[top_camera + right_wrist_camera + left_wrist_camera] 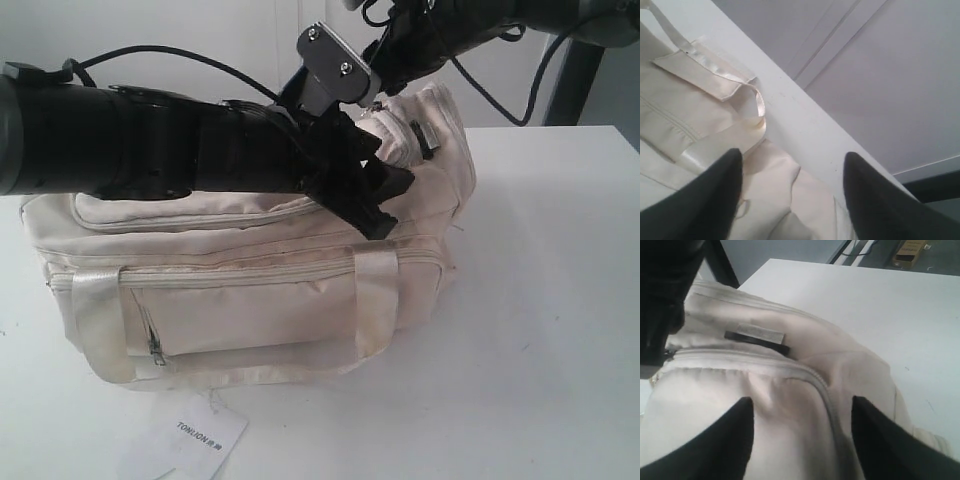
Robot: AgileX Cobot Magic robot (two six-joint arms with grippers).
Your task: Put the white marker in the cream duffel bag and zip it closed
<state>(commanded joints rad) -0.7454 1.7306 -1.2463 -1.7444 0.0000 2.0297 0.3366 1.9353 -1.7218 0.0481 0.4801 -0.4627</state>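
The cream duffel bag (pixel 270 300) sits on the white table, its top flap zip (pixel 805 372) running closed across the fabric. My left gripper (pixel 385 205) hovers open over the bag's top near its right end, with bare fabric and zip between its fingers (pixel 720 440). My right gripper (pixel 792 165) is open above the bag's far right end, beside a satin webbing handle (pixel 715 80); in the exterior view its gripper shows. A black strap ring (pixel 757 337) lies on the bag's end. The white marker is not in view.
A white paper "TONLION" tag (pixel 205 440) lies on the table (pixel 550 300) in front of the bag. The left arm's body (pixel 130 140) stretches across the bag's top. Cables hang behind. A wall and a dark post (pixel 575 75) stand at the back.
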